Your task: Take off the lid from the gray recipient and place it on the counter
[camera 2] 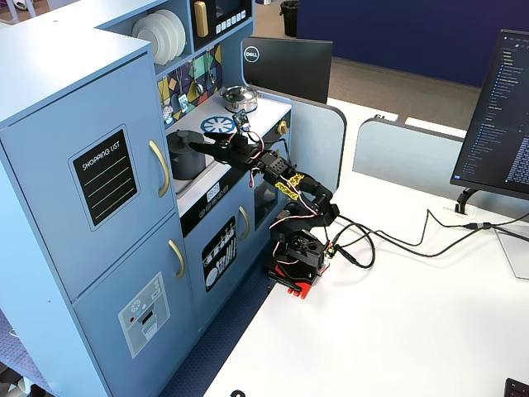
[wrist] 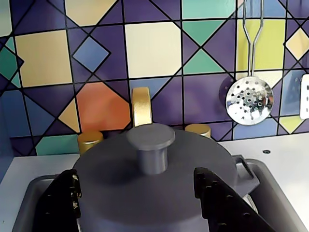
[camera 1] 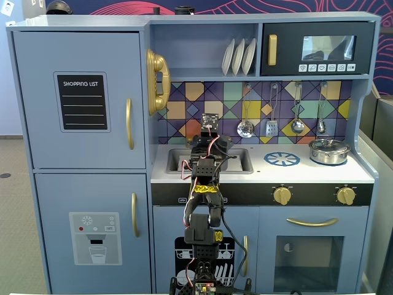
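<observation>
Straddling the matte gray, knobbed lid [wrist: 153, 186], the hand [wrist: 145, 203] stands spread wide; nothing gripped.

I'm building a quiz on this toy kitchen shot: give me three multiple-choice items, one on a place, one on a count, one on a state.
1. Where does the gray recipient sit?
A. in the sink
B. on the burner print
C. on the top shelf

2. How many white plates stand on the shelf?
A. one
B. three
C. five

3. How is the gripper?
A. shut on the knob
B. open, fingers either side of the knob
C. far from the lid

Answers: 1 A, the sink rim surrounds the pot in the wrist view. 2 B, three stand upright in a fixed view. 3 B, the fingers flank the lid knob with gaps.
</observation>
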You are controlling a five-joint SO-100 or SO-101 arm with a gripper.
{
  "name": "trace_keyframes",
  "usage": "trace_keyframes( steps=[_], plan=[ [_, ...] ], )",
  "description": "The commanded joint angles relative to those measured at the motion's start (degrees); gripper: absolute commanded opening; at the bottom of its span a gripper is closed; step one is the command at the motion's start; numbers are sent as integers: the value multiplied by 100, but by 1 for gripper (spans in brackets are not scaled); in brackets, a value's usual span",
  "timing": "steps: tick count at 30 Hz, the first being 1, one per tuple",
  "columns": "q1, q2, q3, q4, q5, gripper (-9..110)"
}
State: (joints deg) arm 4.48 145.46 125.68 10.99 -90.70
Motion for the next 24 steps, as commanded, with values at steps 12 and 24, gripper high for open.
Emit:
trace_keyframes(
  steps=[12, 24],
  plan=[
    [-9, -1222, -984, -475, -88, 22],
    [-26, -2136, -1406, -905, -62, 21]
  ],
)
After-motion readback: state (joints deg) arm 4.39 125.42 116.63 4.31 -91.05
